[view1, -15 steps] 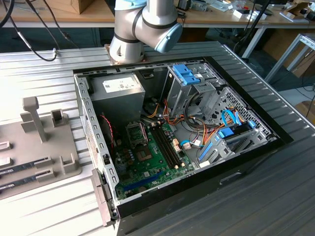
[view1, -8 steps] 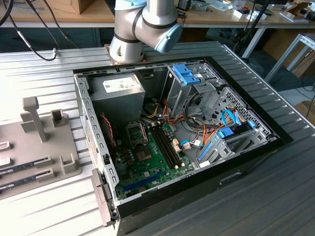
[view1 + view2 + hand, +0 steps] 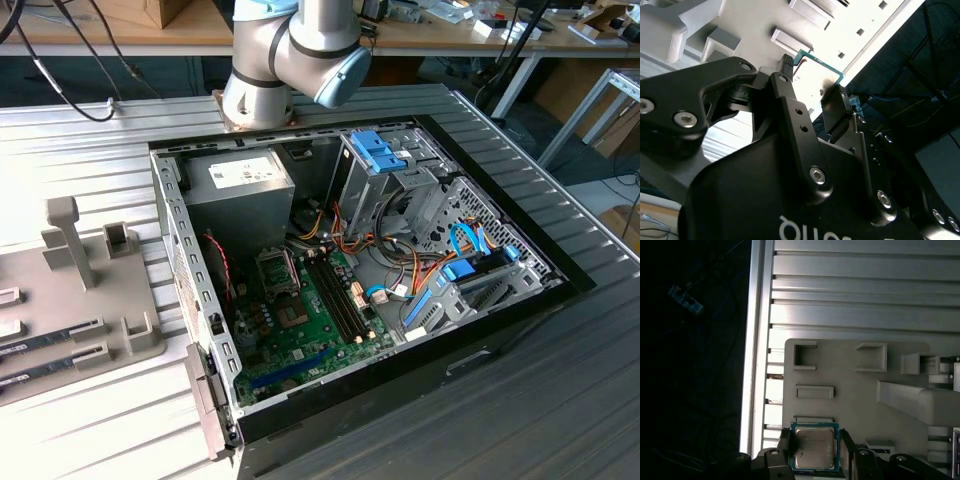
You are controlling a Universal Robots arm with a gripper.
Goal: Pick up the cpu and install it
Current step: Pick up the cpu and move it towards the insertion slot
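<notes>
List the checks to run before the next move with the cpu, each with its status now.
1. The cpu sits inside the gripper, a finger at each edge: ok.
2. The cpu square to the fingers, not skewed: ok.
3. The cpu clear of the grey fixture tray: ok.
4. The motherboard socket open and free: ok.
5. The computer case open on top: ok.

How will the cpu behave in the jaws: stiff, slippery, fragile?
The cpu looks like a stiff flat plate with a metal lid, so it probably won't flex. Its thin green edges give the jaws little hold; it may slip or twist. Small, so likely light.
</notes>
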